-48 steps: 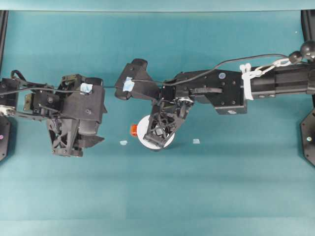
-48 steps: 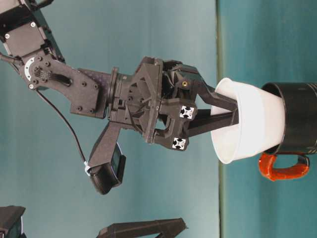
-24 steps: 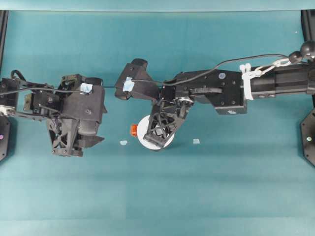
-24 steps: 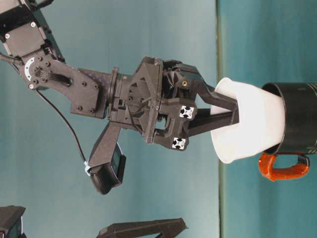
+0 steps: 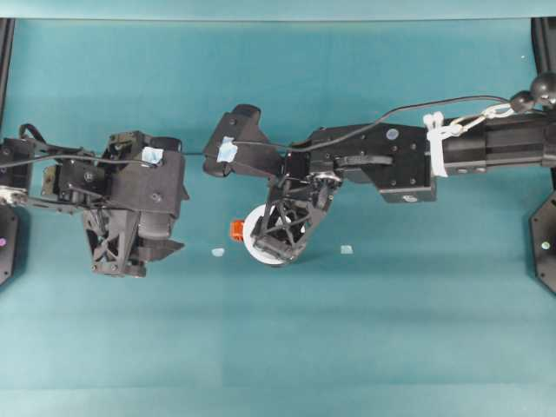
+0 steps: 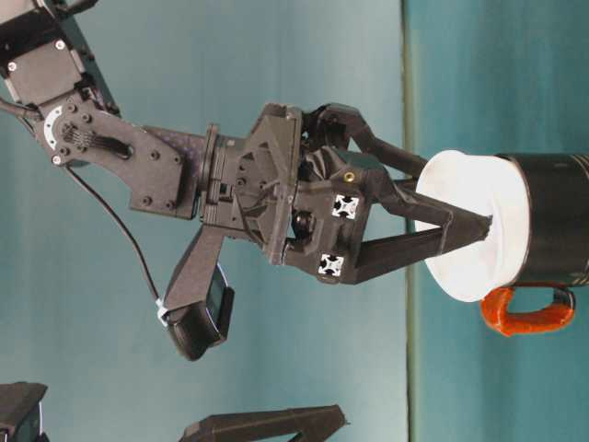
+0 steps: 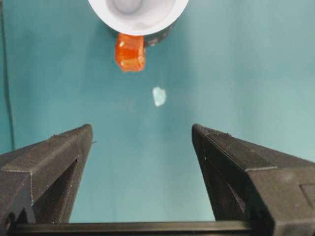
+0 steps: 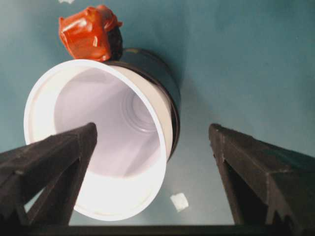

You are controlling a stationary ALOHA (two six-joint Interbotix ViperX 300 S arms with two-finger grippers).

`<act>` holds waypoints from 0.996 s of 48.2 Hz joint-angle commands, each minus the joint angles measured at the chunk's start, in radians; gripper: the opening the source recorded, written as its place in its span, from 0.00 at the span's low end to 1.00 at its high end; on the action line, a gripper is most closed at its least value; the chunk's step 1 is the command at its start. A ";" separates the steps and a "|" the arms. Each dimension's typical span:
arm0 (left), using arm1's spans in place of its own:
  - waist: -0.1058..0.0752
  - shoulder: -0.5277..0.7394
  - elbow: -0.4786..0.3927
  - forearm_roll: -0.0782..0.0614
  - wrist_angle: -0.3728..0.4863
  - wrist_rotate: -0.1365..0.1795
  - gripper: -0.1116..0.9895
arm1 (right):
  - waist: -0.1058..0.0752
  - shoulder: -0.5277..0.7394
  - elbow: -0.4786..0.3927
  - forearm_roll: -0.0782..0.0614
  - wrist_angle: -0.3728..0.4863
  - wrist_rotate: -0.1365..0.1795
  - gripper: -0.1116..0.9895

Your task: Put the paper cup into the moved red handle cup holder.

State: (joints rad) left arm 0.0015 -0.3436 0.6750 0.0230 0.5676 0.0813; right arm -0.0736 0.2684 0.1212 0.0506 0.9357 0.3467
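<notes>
the white paper cup with the wide flared rim (image 8: 98, 142) sits nested in the round glossy black cup holder (image 8: 157, 73), its rim standing proud of the holder's top; from table level its white wall (image 6: 479, 230) shows above the black body (image 6: 557, 216). the holder's small orange-red handle tab (image 6: 525, 310) sticks out from its side, toward the left arm in the overhead view (image 5: 235, 230). holder and cup stand on the teal surface (image 5: 391, 330) near its middle. the right gripper (image 6: 460, 198) hangs over the cup with its jaws spread apart, one finger (image 8: 49, 162) inside the rim and the other outside, not clamping the wall. the left gripper (image 7: 142, 147) hovers well to the side, jaws released and holding nothing. two small pale scraps (image 5: 217, 252) (image 5: 346, 249) lie on the surface either side of the holder.
</notes>
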 commanded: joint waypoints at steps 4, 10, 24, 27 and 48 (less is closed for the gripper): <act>-0.003 -0.011 -0.015 0.000 -0.006 0.000 0.90 | 0.006 -0.064 -0.006 -0.006 -0.003 -0.003 0.84; -0.003 -0.011 -0.015 0.000 -0.006 0.000 0.90 | 0.006 -0.072 -0.006 -0.006 -0.005 -0.003 0.84; -0.003 -0.015 -0.012 0.000 -0.005 0.000 0.90 | 0.005 -0.204 0.025 -0.034 -0.023 -0.005 0.84; -0.003 -0.014 -0.012 0.000 -0.005 0.000 0.90 | 0.005 -0.250 0.041 -0.035 -0.037 -0.005 0.84; -0.003 -0.015 -0.011 0.000 -0.005 -0.002 0.90 | 0.014 -0.554 0.256 -0.057 -0.265 -0.006 0.84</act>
State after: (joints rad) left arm 0.0015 -0.3451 0.6750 0.0230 0.5676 0.0798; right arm -0.0690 -0.0736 0.3451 0.0061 0.7194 0.3451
